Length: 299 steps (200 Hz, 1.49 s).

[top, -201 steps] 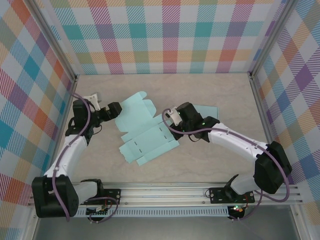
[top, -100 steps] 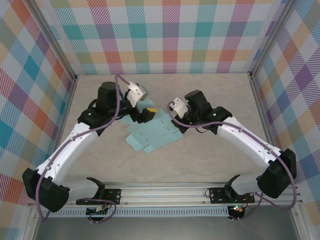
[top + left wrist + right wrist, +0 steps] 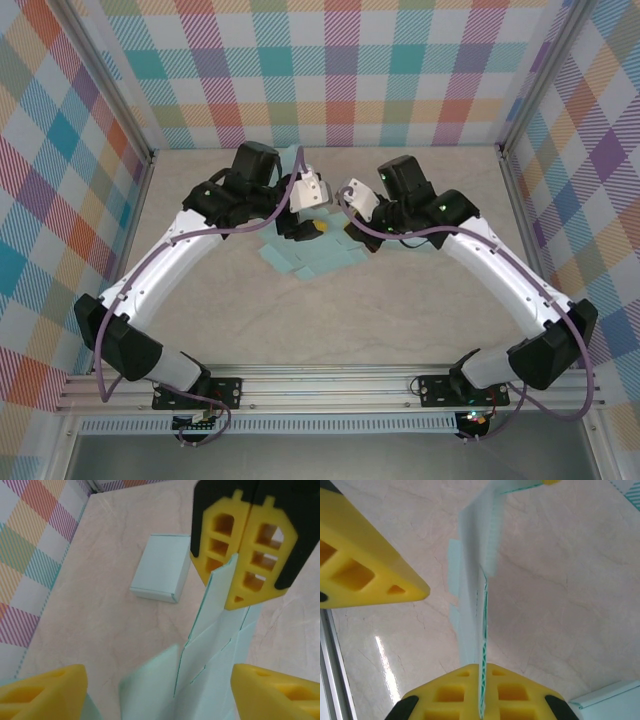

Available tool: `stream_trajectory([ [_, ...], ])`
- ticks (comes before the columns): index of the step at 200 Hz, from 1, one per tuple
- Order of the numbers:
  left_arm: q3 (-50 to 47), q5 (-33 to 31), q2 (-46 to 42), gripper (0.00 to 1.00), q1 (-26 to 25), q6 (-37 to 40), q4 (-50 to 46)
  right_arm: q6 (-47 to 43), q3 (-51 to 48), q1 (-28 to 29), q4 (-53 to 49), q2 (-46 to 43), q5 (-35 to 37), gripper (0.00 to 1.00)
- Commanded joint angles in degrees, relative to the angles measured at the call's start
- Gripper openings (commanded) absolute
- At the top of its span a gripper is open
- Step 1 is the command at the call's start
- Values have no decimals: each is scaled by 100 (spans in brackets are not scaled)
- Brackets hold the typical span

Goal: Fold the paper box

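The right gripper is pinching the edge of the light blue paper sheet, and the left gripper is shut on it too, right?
Not quite. The right gripper is pinching the edge of the paper sheet, but the left gripper is open: the left wrist view shows its fingers wide apart on either side of the sheet.

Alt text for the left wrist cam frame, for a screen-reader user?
The right gripper, shut, pinches the top edge of a pale blue paper sheet standing up mid-frame. The left gripper is open, its yellow fingers at the lower corners either side of the sheet; a small folded blue box lies flat on the table beyond.
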Motion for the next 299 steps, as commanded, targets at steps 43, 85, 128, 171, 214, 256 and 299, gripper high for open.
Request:
stream_trajectory([
  [43,372,-304,23,50,-62,910,-652,-649,1266,-15,-839,530,-161,0],
  [85,565,-459,186,26,-62,881,-842,-575,1415,-13,-726,582,-116,2],
  [128,558,-491,196,0,-62,780,-733,-442,1312,-11,-511,520,-55,4],
  [171,413,-543,76,0,-54,630,-464,-197,851,-10,77,203,261,31],
  [214,-112,128,-468,0,369,-72,341,722,-530,-515,1437,-771,246,63],
  [256,-1074,882,-1358,0,909,-1240,1809,2191,-2781,-1524,3675,-2249,-1041,73],
  [299,-1807,1233,-2090,0,1071,-2256,3142,3609,-4042,-2365,5612,-2371,-2348,78],
])
